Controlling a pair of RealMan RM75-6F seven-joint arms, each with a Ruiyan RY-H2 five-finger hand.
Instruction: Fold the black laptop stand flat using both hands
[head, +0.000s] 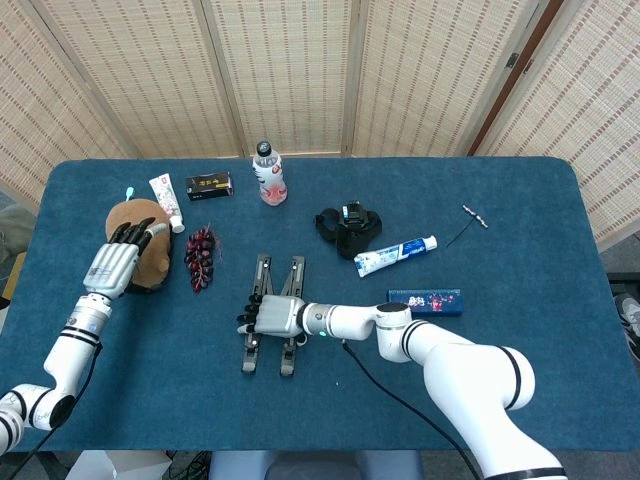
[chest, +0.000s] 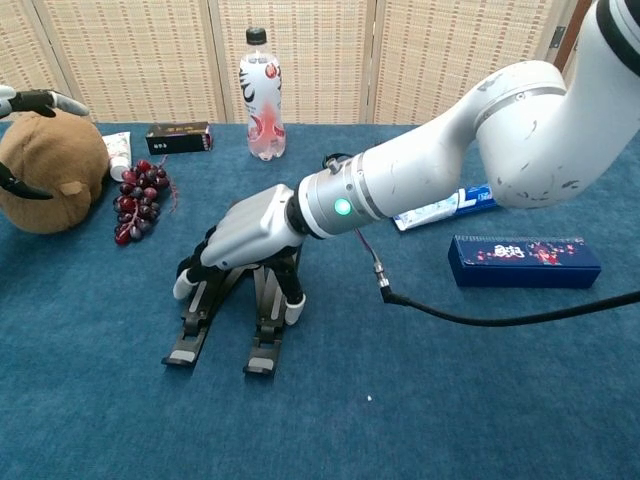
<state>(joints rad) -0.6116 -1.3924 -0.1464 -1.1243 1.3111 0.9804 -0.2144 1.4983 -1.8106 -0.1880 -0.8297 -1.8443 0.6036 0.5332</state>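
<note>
blue table (head: 520, 230) | laptop stand (head: 267, 352) long axis front-to-back | right hand (head: 272, 316) fingers curled gripping it

Woven folding screen (head: 290, 70) behind table (head: 520, 210)

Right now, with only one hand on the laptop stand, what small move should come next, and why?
Probably bring the left hand across to the black laptop stand. The right hand already rests on top of the stand, whose two legs are spread, while the left hand lies on the brown plush toy far to the side. Folding needs both hands.
</note>
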